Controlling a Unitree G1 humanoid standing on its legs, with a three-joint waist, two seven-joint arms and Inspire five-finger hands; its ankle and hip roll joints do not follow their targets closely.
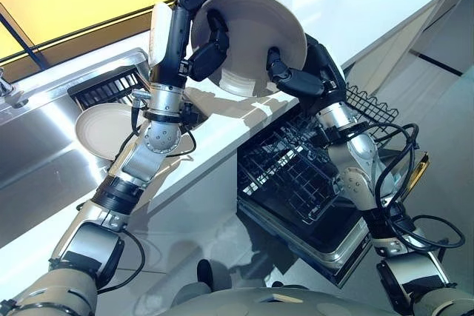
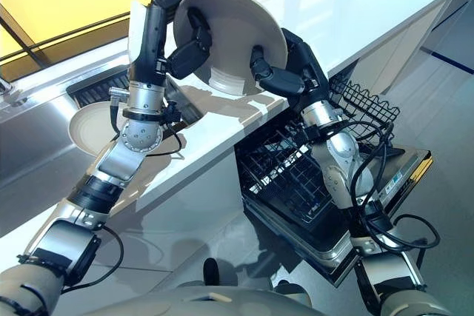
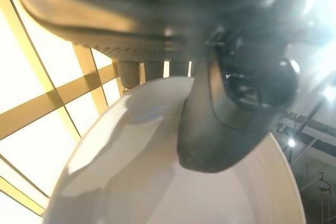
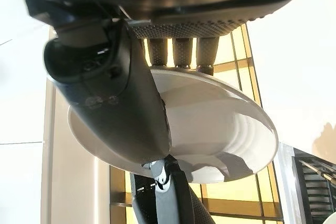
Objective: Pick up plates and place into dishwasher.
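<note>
Now, with both the left hand [image 1: 201,53] and right hand [image 1: 292,75] pinching the round white ceramic plate [image 1: 248,35] above the white counter [image 1: 355,5], one should release before lowering it edgewise into the black wire dishwasher rack [image 1: 296,172].

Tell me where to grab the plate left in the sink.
Probably its near rim, coming from above. The sink plate lies flat and face up in the sink, partly behind the left arm. Both hands, left hand and right hand, now grip the raised plate.
</note>
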